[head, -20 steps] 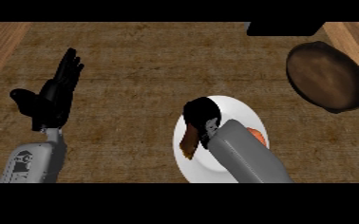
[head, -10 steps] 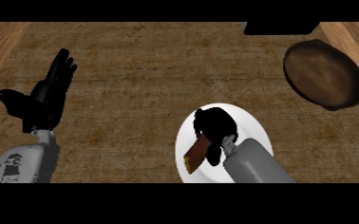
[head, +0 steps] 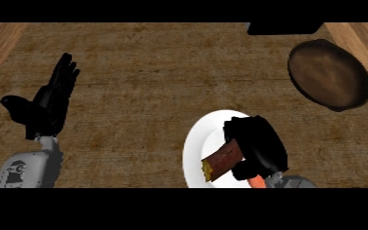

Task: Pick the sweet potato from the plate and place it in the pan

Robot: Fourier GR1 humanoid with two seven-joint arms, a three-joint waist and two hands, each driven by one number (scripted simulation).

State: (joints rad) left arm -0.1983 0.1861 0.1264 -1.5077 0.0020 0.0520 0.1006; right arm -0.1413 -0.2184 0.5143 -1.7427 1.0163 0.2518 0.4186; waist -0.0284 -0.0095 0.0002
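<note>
The right hand (head: 257,146) has slid lower down the view since the earlier frame, and the sweet potato (head: 223,162) now sticks out more to its left. The fingers curl over the sweet potato, so the hand is closed on it. The sweet potato is over the white plate (head: 197,143); I cannot tell if it is lifted off yet. An orange bit (head: 256,181) shows below the hand, and I cannot tell what it is.

The sweet potato looks hard and lumpy, not squishy. It is likely a bit heavy for its size, and its skin looks rough, so it should not slip much. The best place to hold it is around the thick middle, so it does not tip.

The pan (head: 329,75) sits far off at the upper right of the bench (head: 158,78). The left hand (head: 49,101) rests open at the left, fingers up.
</note>
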